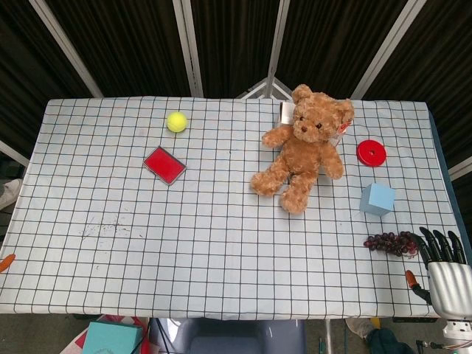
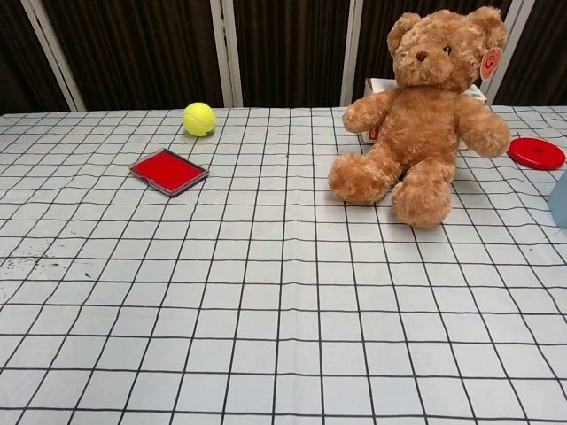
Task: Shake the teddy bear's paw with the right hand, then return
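Our right hand [image 1: 448,274] hangs at the near right corner of the table [image 1: 221,221], fingers [image 1: 436,245] spread and holding nothing; our left hand is out of both views but for a fingertip at the left edge of the head view. The teddy bear [image 1: 304,146] sits far back, right of centre, propped against a small box [image 1: 286,113], well away from us. Reaching for its paw [image 1: 333,167], we pass over the grapes [image 1: 391,243] and the blue cube [image 1: 377,199] and could knock either one. The bear looks soft and light, so a hard pull could probably topple it forward.
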Controlling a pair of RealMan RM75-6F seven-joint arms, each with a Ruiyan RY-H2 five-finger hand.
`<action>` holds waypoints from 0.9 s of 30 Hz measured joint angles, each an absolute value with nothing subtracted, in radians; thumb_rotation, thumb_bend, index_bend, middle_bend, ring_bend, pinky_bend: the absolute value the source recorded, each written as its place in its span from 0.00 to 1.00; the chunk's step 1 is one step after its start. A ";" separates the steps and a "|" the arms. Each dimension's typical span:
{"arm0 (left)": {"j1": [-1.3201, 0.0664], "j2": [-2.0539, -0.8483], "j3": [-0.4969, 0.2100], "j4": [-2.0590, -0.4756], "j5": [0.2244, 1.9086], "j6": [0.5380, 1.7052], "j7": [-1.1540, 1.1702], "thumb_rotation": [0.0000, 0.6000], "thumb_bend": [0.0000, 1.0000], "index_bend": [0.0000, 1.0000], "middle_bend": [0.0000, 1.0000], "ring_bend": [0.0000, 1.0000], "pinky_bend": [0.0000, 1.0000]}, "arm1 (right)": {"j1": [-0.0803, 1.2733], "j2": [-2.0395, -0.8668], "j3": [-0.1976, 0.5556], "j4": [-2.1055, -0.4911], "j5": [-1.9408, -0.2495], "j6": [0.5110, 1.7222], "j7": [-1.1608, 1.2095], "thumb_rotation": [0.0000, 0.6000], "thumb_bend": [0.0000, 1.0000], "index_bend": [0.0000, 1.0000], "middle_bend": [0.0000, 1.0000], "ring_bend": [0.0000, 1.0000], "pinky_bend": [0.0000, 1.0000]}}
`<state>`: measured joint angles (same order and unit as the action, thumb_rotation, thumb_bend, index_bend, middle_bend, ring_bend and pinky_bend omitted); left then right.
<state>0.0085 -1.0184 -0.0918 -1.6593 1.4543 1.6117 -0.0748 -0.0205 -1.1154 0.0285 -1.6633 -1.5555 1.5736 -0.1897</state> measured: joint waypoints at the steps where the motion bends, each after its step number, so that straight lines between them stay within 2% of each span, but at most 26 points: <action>1: 0.008 -1.018 -0.092 -1.659 1.453 1.610 -0.077 1.00 0.20 0.25 0.11 0.02 0.19 | -0.021 -1.116 0.028 -1.662 -1.556 1.574 -0.190 1.00 0.34 0.20 0.14 0.10 0.00; 27: 0.024 -1.010 -0.091 -1.660 1.459 1.632 -0.098 1.00 0.20 0.25 0.11 0.02 0.19 | -0.016 -1.128 0.031 -1.668 -1.524 1.539 -0.089 1.00 0.34 0.20 0.14 0.15 0.00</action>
<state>0.0240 -1.0103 -0.0907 -1.6602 1.4592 1.6322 -0.0976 -0.0157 -1.1282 0.0311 -1.6685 -1.5237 1.5391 -0.0894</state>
